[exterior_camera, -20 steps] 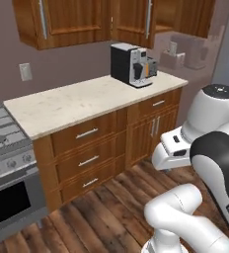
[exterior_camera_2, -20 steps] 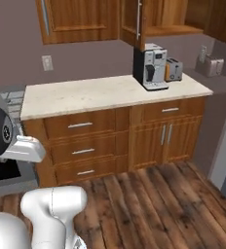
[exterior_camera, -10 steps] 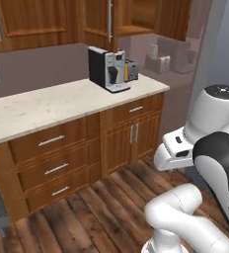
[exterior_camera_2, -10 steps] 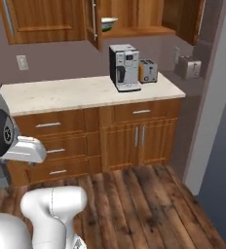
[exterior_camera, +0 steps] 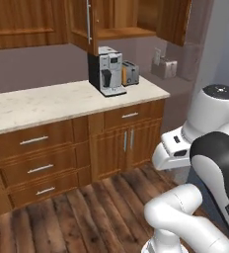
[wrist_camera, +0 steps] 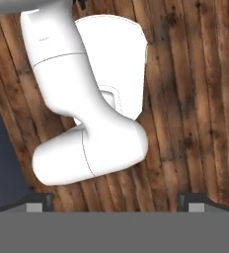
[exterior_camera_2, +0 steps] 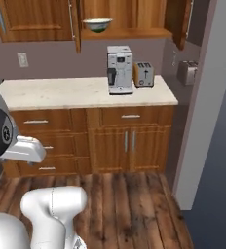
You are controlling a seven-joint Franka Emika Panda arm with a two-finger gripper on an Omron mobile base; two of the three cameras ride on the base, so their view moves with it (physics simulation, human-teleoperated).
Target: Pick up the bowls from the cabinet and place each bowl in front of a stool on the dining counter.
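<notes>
The cream-white bowl (exterior_camera_2: 97,24) sits on the open cabinet (exterior_camera_2: 129,33) shelf above the coffee machine (exterior_camera_2: 120,69), awaiting pickup; the hand (wrist_camera: 116,201) hangs spread, empty, facing the floor.

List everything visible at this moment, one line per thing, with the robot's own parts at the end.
bowl: one, cream-white with a green band, on the shelf of the open cabinet
cabinet: one, warm brown wood, on the wall above the counter, doors swung open
cabinet door handles: several, silver bars, on the doors' edges
coffee machine: one, silver and black, on the counter
toaster: one, silver, right beside the coffee machine
counter: one, beige speckled stone, over wooden drawers
drawers: three stacked, brown with silver pulls, under the counter
wall outlets: two, white, above the counter
floor: dark wood planks
hand: dark fingertips wide apart, pointing down at the floor
</notes>
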